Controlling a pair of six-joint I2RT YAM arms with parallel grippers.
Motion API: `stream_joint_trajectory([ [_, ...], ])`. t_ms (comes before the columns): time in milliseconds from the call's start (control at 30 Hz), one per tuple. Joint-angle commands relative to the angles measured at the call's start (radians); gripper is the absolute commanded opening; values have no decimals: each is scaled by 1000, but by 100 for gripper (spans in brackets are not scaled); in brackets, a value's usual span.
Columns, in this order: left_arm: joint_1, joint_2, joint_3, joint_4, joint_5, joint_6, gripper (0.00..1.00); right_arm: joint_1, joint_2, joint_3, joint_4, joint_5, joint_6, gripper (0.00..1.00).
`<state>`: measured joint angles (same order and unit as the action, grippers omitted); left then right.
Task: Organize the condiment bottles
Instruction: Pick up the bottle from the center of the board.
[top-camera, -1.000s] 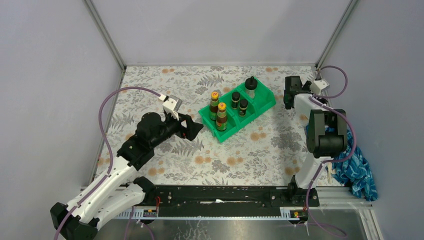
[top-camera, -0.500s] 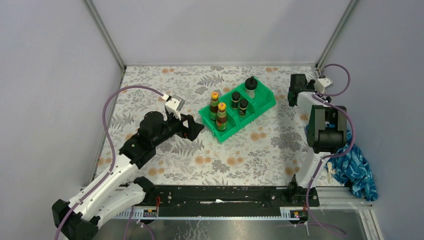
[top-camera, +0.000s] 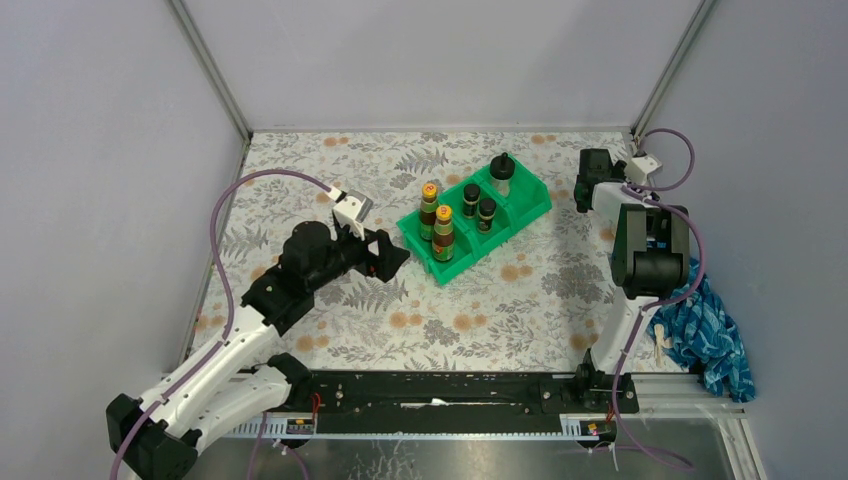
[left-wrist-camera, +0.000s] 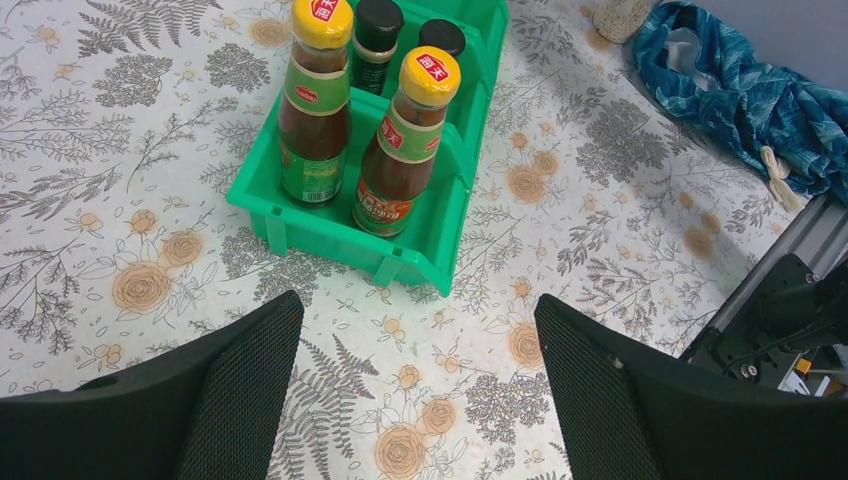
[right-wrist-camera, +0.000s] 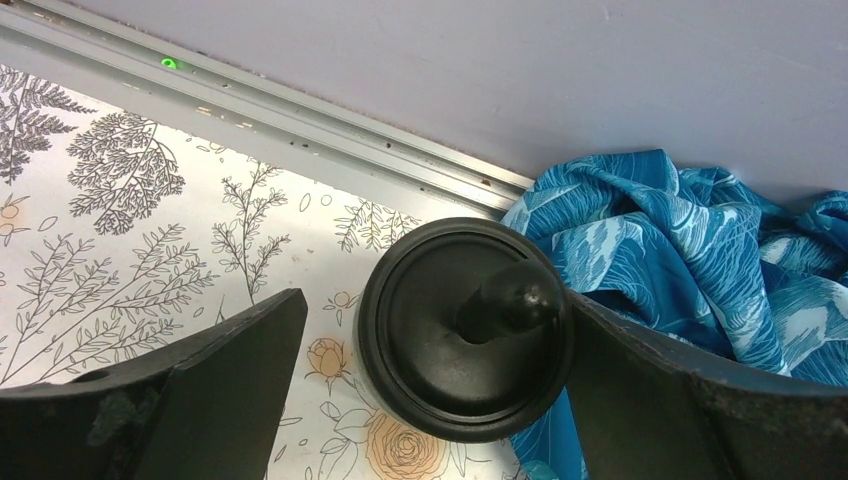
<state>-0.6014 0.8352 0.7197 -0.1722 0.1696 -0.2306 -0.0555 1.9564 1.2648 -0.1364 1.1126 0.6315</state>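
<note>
Top centre, left wrist view: divided bin (left-wrist-camera: 330, 225) is showing bright green. Brown bottles (left-wrist-camera: 315, 110) are wearing yellow caps and red-green labels; small jars (left-wrist-camera: 378, 25) behind are showing black caps. Tablecloth (left-wrist-camera: 600, 200) is carrying grey ferns and orange roses on white. Upper right: cloth (left-wrist-camera: 740, 90) is showing blue with pale leaves (right wrist view: black-lidded jar (right-wrist-camera: 440, 370) beside it).

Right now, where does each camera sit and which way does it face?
Top external: above and behind, looking down at the table; left arm and right arm show.
Left wrist: on its arm, facing the green bin; left hand at bottom.
Right wrist: down onto a black-lidded jar by the blue cloth; right hand flanks it.
Top and left wrist share the bin.
</note>
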Motion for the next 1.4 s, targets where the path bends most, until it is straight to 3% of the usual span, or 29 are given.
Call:
stream_joint_trajectory([
  [0,-8,9,-8,43,11,22,91,-10,16,53,23,-4,-5,100],
  [100,-8,13,-8,45,9,23,91,-10,25,64,25,-11,-8,98],
  [233,-7,20,-8,48,12,24,91,-12,29,62,36,-25,-20,84],
  [300,-8,22,-4,47,14,24,91,-12,34,64,38,-34,-25,71],
  [400,-8,20,-5,47,16,24,91,-12,36,61,36,-39,-24,42],
  [667,-6,5,-8,47,20,21,91,-12,24,58,13,-51,-15,1],
  [967,-7,-26,-8,47,25,15,91,-10,-46,17,49,-119,-66,0],
  [1367,-8,-84,-6,48,22,4,91,19,-248,-69,193,-362,-233,0],
])
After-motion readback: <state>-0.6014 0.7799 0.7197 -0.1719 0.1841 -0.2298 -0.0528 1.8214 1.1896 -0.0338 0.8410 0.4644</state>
